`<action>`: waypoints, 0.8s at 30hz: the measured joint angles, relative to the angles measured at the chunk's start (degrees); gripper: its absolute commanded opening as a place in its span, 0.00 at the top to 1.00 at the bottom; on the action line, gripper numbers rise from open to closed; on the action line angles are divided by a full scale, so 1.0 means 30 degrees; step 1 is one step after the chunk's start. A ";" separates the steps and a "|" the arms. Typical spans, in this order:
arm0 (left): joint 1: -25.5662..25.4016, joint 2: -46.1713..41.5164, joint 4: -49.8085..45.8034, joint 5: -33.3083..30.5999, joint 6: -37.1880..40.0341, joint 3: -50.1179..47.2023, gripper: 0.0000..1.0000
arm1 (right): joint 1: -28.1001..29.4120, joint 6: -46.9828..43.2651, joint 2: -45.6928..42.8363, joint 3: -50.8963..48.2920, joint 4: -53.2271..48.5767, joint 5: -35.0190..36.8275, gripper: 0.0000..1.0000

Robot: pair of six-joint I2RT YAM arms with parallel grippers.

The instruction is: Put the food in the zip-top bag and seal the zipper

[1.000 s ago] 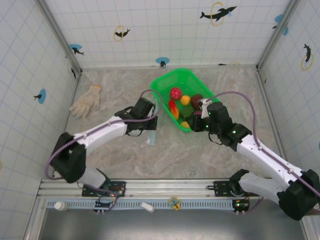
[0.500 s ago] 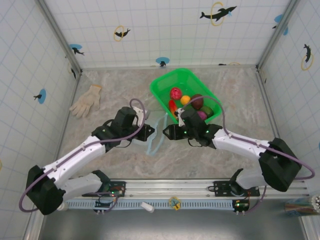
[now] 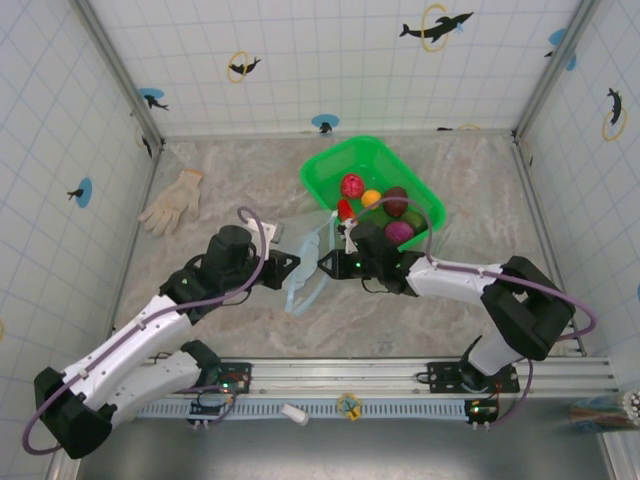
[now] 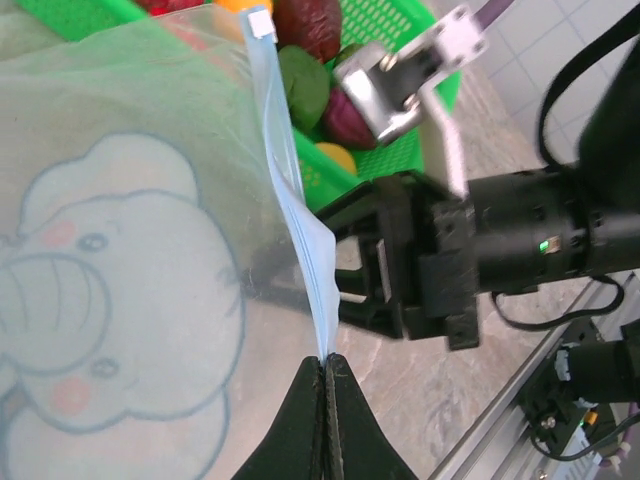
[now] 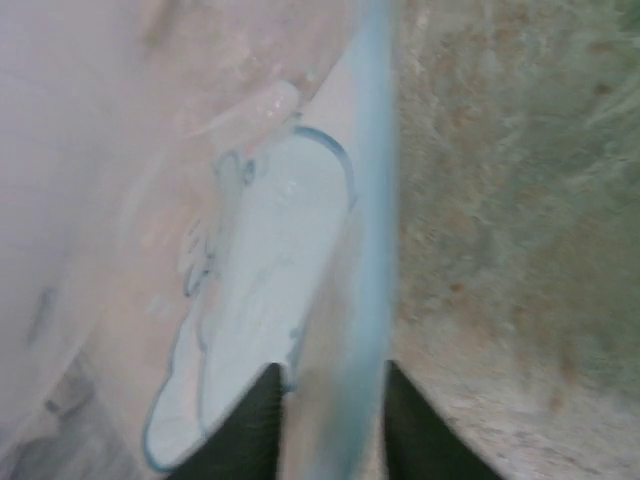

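Near the basket (image 3: 385, 152), pinching the zipper (image 4: 290, 190) in closed left gripper (image 4: 325, 362). Straddling zip-top bag (image 4: 120, 250) with right gripper (image 5: 330, 405), grip unclear.

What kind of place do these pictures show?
Probably a robot test cell rather than a home. The left arm and right arm are bolted to a metal rail, and white grid-panel walls with dolphin stickers enclose a small marble-patterned table.

Clear blue-tinted zip-top bag (image 4: 120, 300), elephant print, pink cheeks; zipper (image 4: 287, 195) light blue; basket (image 3: 372, 144) green; food (image 3: 351, 186) red, orange, maroon; glove (image 3: 172, 203) white.
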 measured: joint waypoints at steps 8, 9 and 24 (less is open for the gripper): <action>0.0000 0.1056 -0.0648 -0.0517 -0.0561 -0.0262 0.94 | -0.0080 -0.0073 -0.0444 -0.0007 0.0590 -0.0219 1.00; 0.0000 0.1574 -0.0758 -0.0277 -0.0605 -0.0080 0.89 | -0.0058 -0.0131 -0.0481 0.0080 0.0452 -0.0240 1.00; 0.0000 0.4852 -0.1100 0.0459 -0.0750 0.2470 0.72 | 0.0780 -0.1443 -0.0794 0.1807 -0.1851 0.0342 1.00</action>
